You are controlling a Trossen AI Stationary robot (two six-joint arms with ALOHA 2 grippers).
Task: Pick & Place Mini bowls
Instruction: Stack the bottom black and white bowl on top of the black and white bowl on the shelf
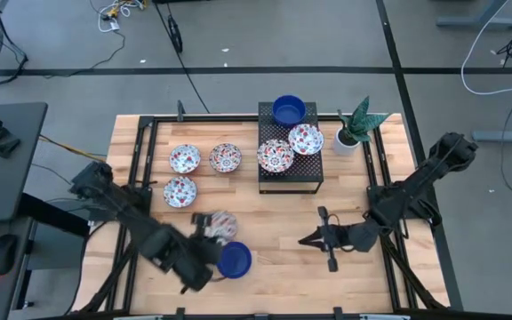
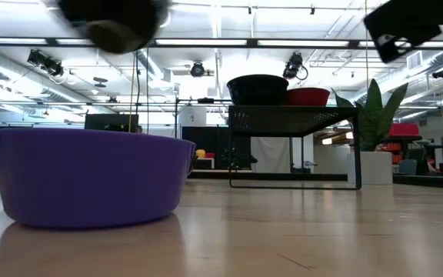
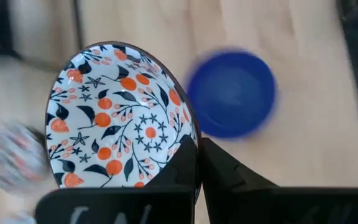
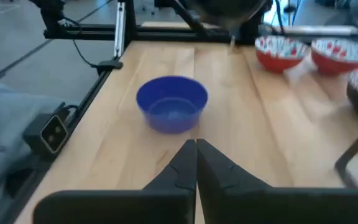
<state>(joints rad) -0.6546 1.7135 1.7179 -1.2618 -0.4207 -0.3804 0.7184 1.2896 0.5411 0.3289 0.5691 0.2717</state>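
The left end effector [image 3: 197,163] is pinching a floral bowl [image 3: 120,115] by its rim, clamped tight and tilted above the tabletop [image 1: 274,213] beside a blue bowl [image 1: 235,260], probably carrying it; the right end effector [image 4: 196,154], fingers closed on nothing, is waiting nearby.

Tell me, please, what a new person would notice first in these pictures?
First, the left gripper near the table's front, shut on the rim of a floral bowl, beside a solid blue bowl on the wood. Next, the black rack at the back with three bowls on it. The right gripper waits shut over mid-table.
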